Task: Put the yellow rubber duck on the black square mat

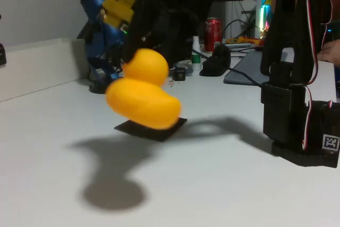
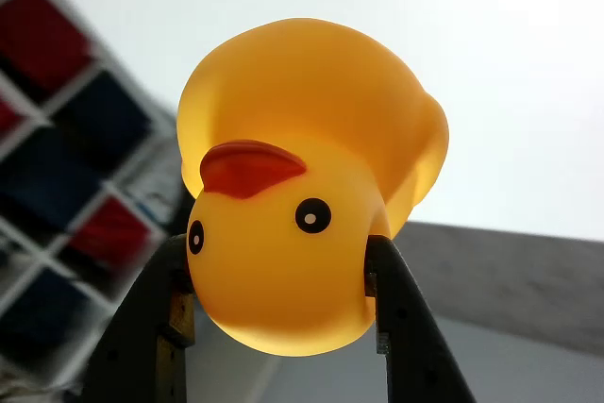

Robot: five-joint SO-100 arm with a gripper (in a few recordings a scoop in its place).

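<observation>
The yellow rubber duck hangs in the air above the white table, a little blurred, with my black gripper coming down from above and shut on its head. In the wrist view the duck faces the camera with its body up and its head clamped between my two dark fingers; my gripper is shut on it. The black square mat lies flat on the table just below and behind the duck, partly covered by it. The duck's shadow falls on the table nearer the camera.
A blue microphone on a round dark base stands behind the duck at the left. The arm's black base stands at the right. A red can, cables and small desk items sit at the back.
</observation>
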